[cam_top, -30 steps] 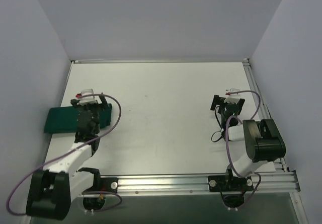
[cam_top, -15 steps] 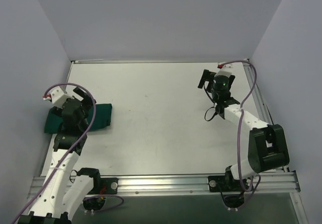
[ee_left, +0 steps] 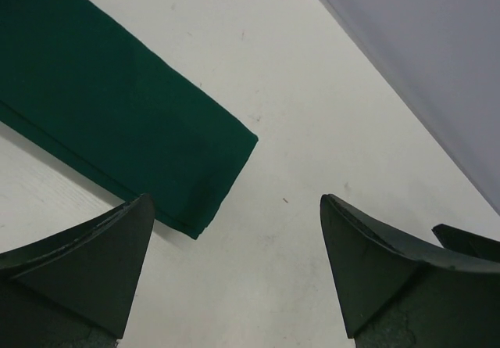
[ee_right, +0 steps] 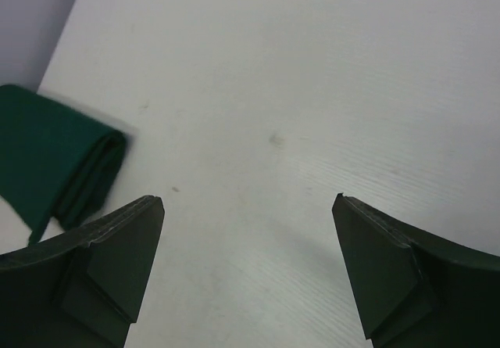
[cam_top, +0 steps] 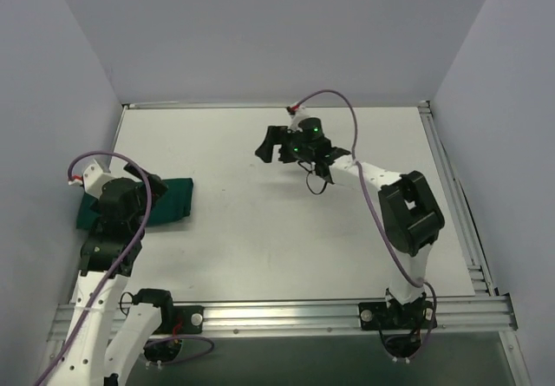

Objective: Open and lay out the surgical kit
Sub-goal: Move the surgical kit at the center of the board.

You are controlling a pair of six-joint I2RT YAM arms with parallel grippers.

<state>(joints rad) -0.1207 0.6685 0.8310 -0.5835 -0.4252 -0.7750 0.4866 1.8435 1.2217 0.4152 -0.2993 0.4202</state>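
left gripper (ee_left: 234, 203): jaws spread wide, nothing between them. the surgical kit (ee_left: 101, 121), a folded dark green wrap, lies flat on the table (ee_left: 328, 152) ahead of this gripper and off to one side. its near corner is just beyond the finger seen at the left of the wrist view.

right gripper (ee_right: 248, 199): jaws spread wide, empty. the kit lies well apart from it, ahead and to its left.

no tray or instruments are visible; presumably they are inside the folds.

hazards:
- closing at this offset would likely catch only the corner, or bare table.
- pinching all layers instead of the top flap could lift the bundle and spill its contents.
- both arms converging on one small bundle risks a collision.
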